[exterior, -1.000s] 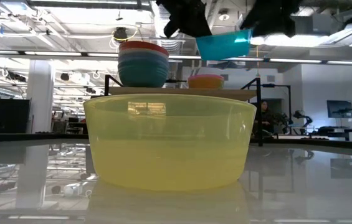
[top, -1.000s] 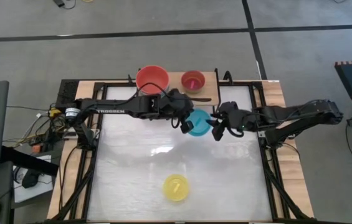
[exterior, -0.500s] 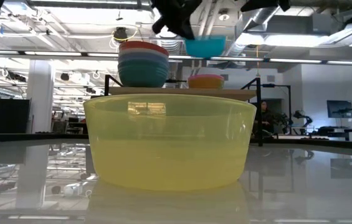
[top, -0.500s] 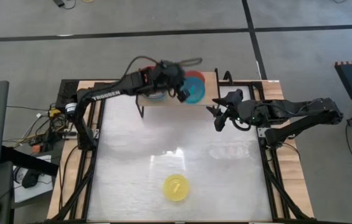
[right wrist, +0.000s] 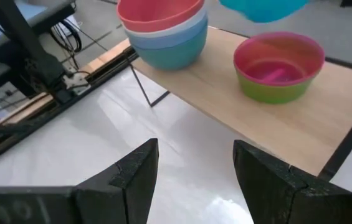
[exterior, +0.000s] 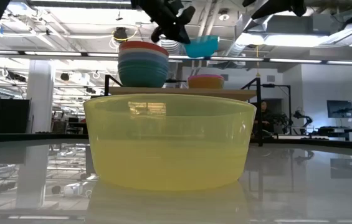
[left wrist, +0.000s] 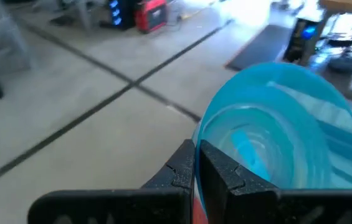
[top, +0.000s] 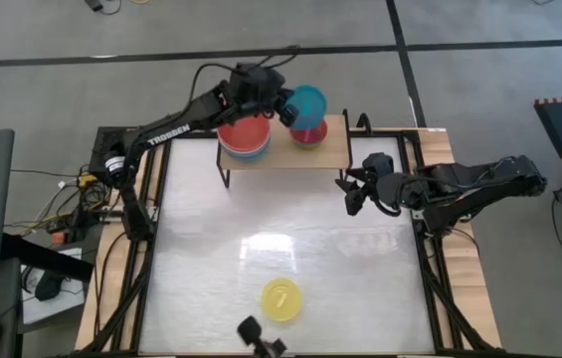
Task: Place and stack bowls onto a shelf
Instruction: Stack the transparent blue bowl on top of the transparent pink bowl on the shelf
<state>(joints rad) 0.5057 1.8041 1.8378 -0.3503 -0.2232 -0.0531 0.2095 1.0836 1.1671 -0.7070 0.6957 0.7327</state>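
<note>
A cyan bowl [top: 308, 101] hangs in my shut left gripper [top: 282, 107] above the shelf [top: 332, 151], over a pink bowl nested in a lime green one [right wrist: 280, 65]. To the left of these on the shelf stands a stack of bowls with a red one on top [top: 244, 136]. A yellow bowl [top: 281, 299] rests on its base on the white table near the front edge. My right gripper [top: 352, 195] hovers open over the table, right of the shelf's near right corner, with nothing between its fingers [right wrist: 141, 168]. My left gripper pinches the cyan bowl's rim [left wrist: 199, 132] on the side facing the arm, one finger [left wrist: 225, 177] inside the bowl and one outside. The fingers come nearly level from the table's left. The bowl is lifted clear of the shelf, mouth up and slightly tilted [exterior: 202, 45].
The shelf stands on thin black legs [right wrist: 143, 84] at the table's far edge. Black frame rails [top: 430, 268] run along the table's sides. A small dark object [top: 261, 338] sits at the near edge. Open white tabletop [top: 290, 234] lies between the shelf and the yellow bowl.
My left gripper has swung toward the table's far edge and risen, carrying the cyan bowl from over the table beside my right gripper to above the pink bowl on the shelf. The bowl has stayed mouth up.
</note>
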